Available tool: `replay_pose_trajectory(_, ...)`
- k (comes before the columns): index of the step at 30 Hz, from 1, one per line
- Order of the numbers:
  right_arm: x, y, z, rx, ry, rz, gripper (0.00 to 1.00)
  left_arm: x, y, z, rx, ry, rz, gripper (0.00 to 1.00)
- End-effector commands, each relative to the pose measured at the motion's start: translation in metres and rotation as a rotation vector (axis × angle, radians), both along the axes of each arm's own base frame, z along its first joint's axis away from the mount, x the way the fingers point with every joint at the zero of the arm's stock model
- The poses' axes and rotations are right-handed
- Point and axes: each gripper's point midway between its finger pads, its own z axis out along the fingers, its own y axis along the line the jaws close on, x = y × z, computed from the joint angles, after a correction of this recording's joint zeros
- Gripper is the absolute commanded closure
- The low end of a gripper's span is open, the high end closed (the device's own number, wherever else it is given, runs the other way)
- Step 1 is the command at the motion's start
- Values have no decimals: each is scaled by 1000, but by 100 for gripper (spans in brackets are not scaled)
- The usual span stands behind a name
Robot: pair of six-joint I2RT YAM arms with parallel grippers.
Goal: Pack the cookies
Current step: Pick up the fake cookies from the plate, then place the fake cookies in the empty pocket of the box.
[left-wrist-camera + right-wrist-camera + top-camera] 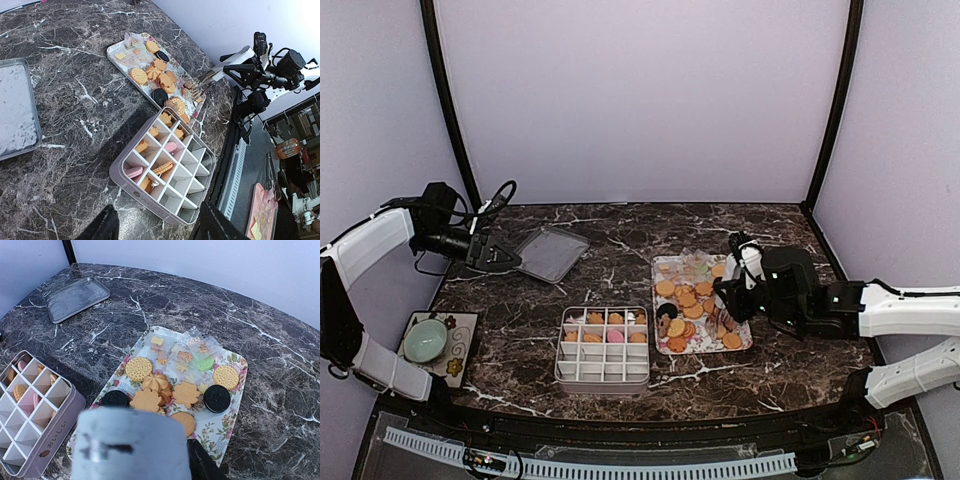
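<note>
The cookies (pixel 155 382) lie on a flower-patterned tray (pixel 227 412): golden rounds, leaf shapes, black sandwich rounds and small wrapped ones. More cookies (pixel 163 168), orange and pink, sit in several cells of the divided tin (pixel 605 372). My right gripper (pixel 740 285) hovers over the tray's near right part, shut on metal tongs (pixel 201 86). In the right wrist view the tongs (pixel 130 445) show as a blurred grey block hiding the jaws. My left gripper (pixel 155 227) is open and empty, up at the far left (pixel 498 257), well away from the tin.
The tin's flat lid (pixel 552 253) lies at the back left, just right of my left gripper. A teal bowl (pixel 425 340) rests on a patterned mat at the near left corner. Bare marble table (pixel 620 250) lies between lid, tin and tray.
</note>
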Motion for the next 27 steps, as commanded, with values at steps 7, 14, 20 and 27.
replay_pose_trajectory(7, 2, 17, -1, 29, 18, 48, 66, 1, 0, 12, -16, -15, -8, 44)
replay_pose_trajectory(14, 6, 19, 21, 39, -19, 44, 74, 2, 0, 11, -15, -15, -7, 43)
replay_pose_trajectory(20, 6, 25, 83, 149, -108, 69, 76, 2, 0, 10, -15, -10, -7, 44)
replay_pose_trajectory(27, -11, 65, 132, 211, -166, 175, 76, 1, 0, 7, -11, -5, -6, 44)
